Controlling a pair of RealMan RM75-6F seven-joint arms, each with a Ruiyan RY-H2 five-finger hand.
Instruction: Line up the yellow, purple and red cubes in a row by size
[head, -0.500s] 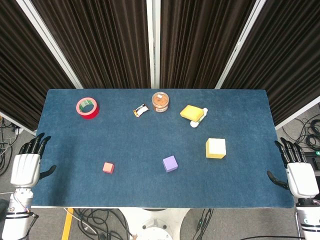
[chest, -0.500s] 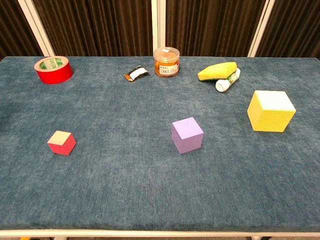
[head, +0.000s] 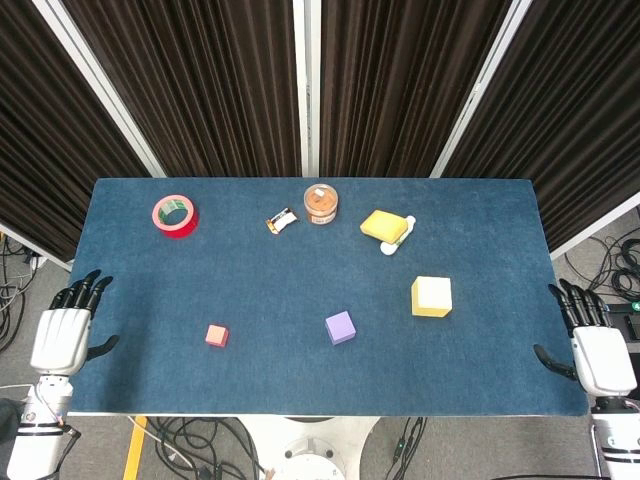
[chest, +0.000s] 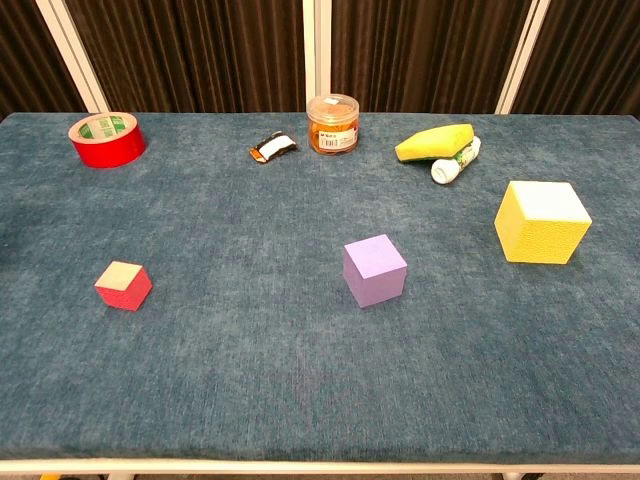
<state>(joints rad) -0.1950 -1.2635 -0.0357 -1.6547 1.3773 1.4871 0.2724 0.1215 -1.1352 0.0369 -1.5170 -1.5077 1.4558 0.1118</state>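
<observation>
1. The blue worktop (head: 480, 220) carries three cubes in its near half, all resting flat and well apart from one another.
2. The red cube (head: 217, 335), the smallest, sits toward the left; it appears at the lower left of the chest view (chest: 124, 285).
3. The purple cube (head: 340, 327), middle in size, lies near the centre, right of the red cube and slightly farther from the near edge (chest: 374, 269).
4. The yellow cube (head: 431, 296), the largest, stands to the right of the purple cube and farther back (chest: 541, 222).
5. From left to right the cubes run small to large, but along a slanted line, not a straight row.
6. The left robot hand (head: 58, 338) hangs off the left edge of the worktop, fingers spread and pointing away from the robot, holding nothing.
7. The right robot hand (head: 597, 352) hangs off the right edge near the front corner, fingers likewise apart and empty.
8. Neither robot hand shows in the chest view.
9. Along the far side stand a red tape roll (head: 174, 215), a small wrapped packet (head: 282, 220), and an orange jar (head: 321, 203) with a clear lid.
10. Right of the jar lies a yellow sponge (head: 383, 224), with a white tube (head: 397, 237) touching its right side.
11. Dark curtains (head: 220, 80) hang behind the worktop.
</observation>
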